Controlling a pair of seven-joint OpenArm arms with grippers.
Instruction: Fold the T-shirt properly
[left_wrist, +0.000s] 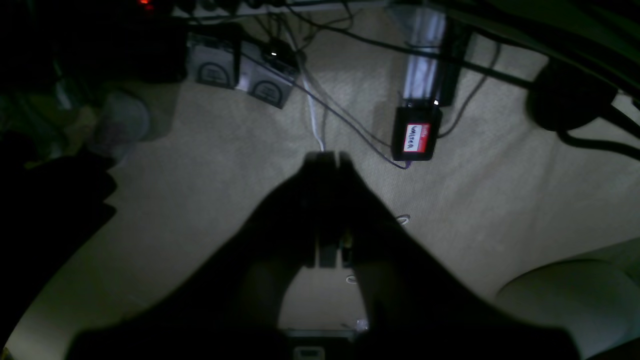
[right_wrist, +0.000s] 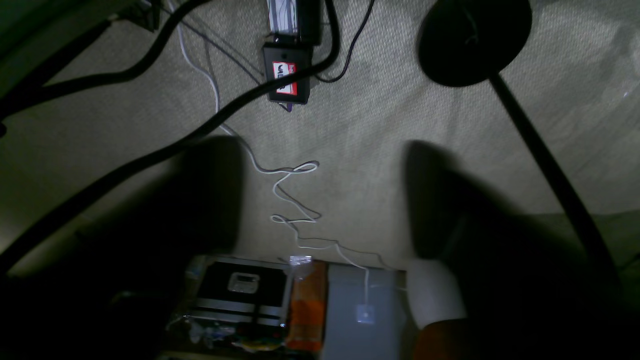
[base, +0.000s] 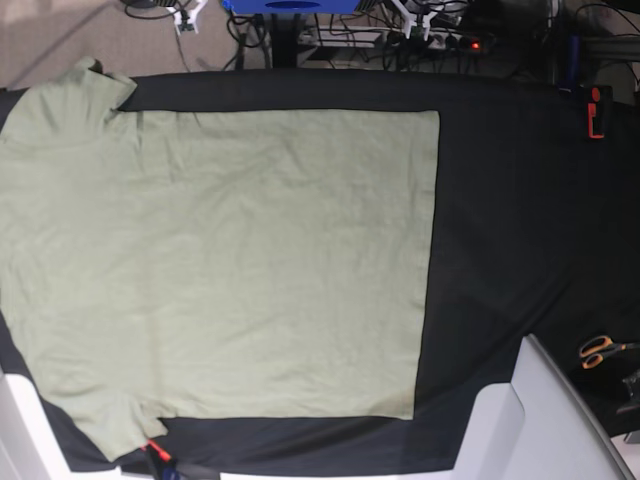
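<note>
The T-shirt (base: 220, 265) is pale sage green and lies spread flat on the black table cloth (base: 510, 230), covering the left two thirds of the base view. Its hem runs straight down, right of the middle and its sleeves point to the top-left and bottom-left corners. Neither gripper shows in the base view. In the left wrist view my left gripper (left_wrist: 329, 156) is a dark silhouette with its fingers pressed together, holding nothing, above beige carpet. In the right wrist view my right gripper (right_wrist: 320, 195) has its two dark fingers (right_wrist: 215, 195) far apart, with carpet and a white cable between them.
Orange-handled scissors (base: 598, 350) and a red-and-black tool (base: 595, 112) lie on the cloth's right side. White panels rise at the bottom right. Both wrist views show floor cables, a black box with a red label (left_wrist: 416, 136) and a round black stand base (right_wrist: 472, 37).
</note>
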